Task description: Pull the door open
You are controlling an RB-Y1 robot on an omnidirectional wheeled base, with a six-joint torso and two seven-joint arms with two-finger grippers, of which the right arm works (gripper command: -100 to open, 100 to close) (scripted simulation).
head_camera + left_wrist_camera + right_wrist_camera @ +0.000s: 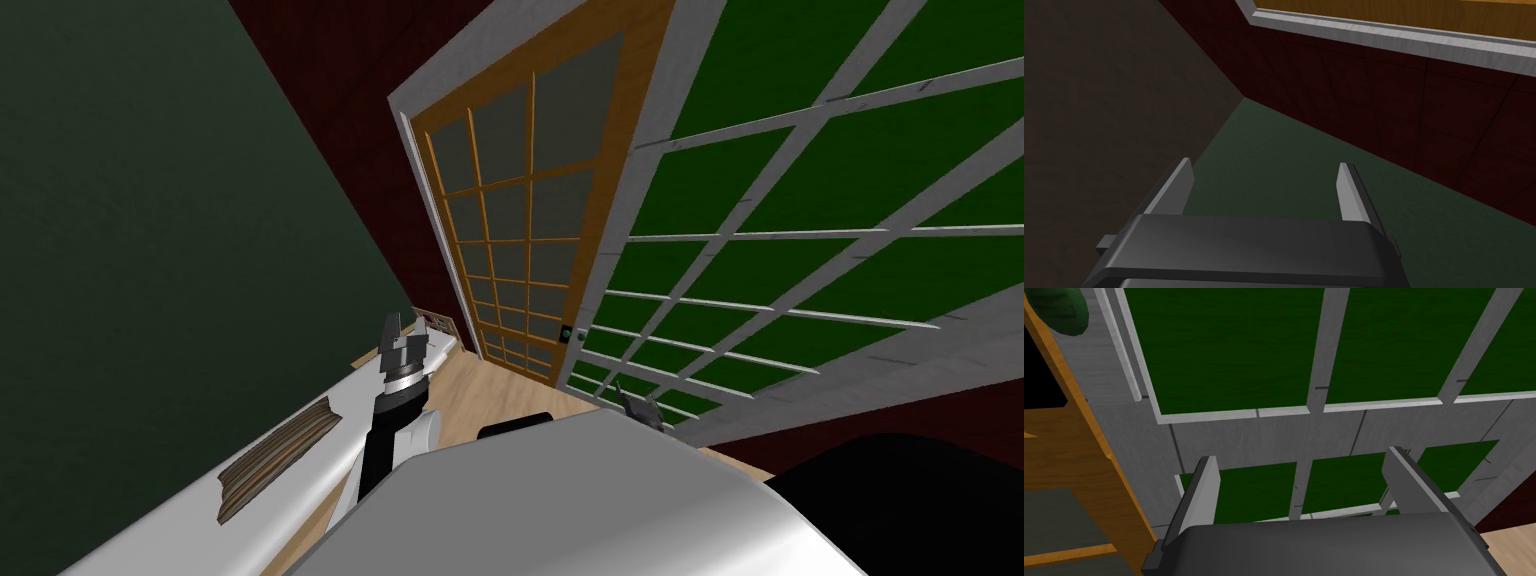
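**Right gripper lines up on the knob side of the door**

The grey lattice door with dark green panes (668, 90) stands ahead and to my right. Its small, round, dark green knob (566, 334) sits on the grey stile, just beside the orange wooden panel with grey panes (635, 100). The right gripper (1301, 455) has its fingers apart and nothing between them. It faces the door's lower rails near that stile. In the right wrist view the knob (1061, 310) lies off to the side of the finger nearer the orange panel, and farther along the stile.

The step in hand looks like the reach for the knob. To do it well, shift the hand toward the orange panel and along the stile until the knob is centred between the fingers. Close only then, squarely on the knob, and pull back in an arc about the hinges.

The left gripper (405, 330), fingers also apart, is raised on my left, away from the door.
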